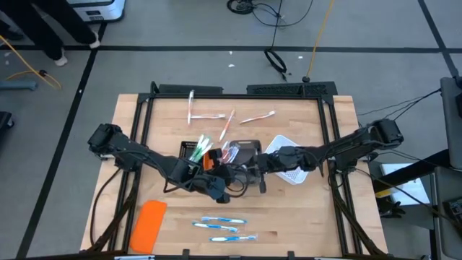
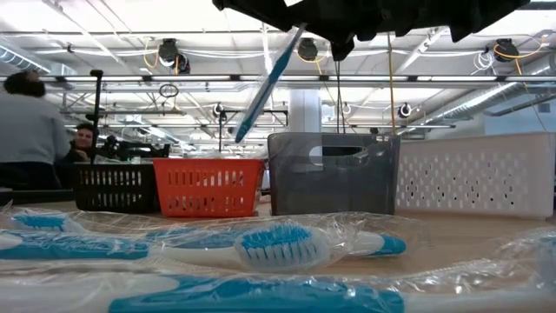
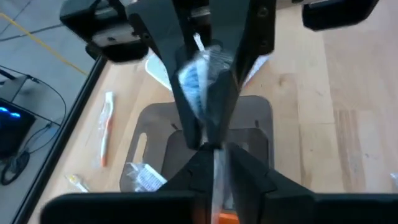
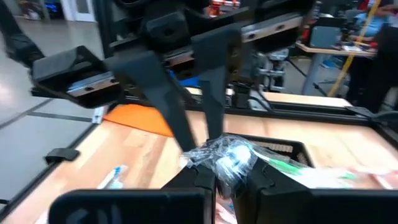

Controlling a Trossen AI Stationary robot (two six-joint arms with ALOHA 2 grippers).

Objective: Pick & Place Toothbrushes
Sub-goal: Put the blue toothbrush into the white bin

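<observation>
While both arms meet over the middle of the table, a wrapped blue toothbrush hangs tilted in the air between them, above the grey tray. Left gripper is just beside the grey tray's near side, fingers pressed together on the neck of that toothbrush. Right gripper comes in from the grey tray's other side, fingers pinched on the bristle end, crinkled wrap bunched around it. Both grippers hold the same brush, fingertips nearly touching.

Landmark is the grey tray, mid-table. Just beside it toward the left arm sits the orange tray, then the black tray with green toothbrushes sticking up out of it. On the grey tray's other side sits the white tray, partly under the right arm. Beyond the grey tray, toward the far edge, orange and white toothbrushes lie loose and scattered on the wood. On the near side of the grey tray, well apart, three blue toothbrushes lie in wraps in a rough row. An orange slab lies flat near them, on the left arm's side.

Two people show in the room behind the table.
</observation>
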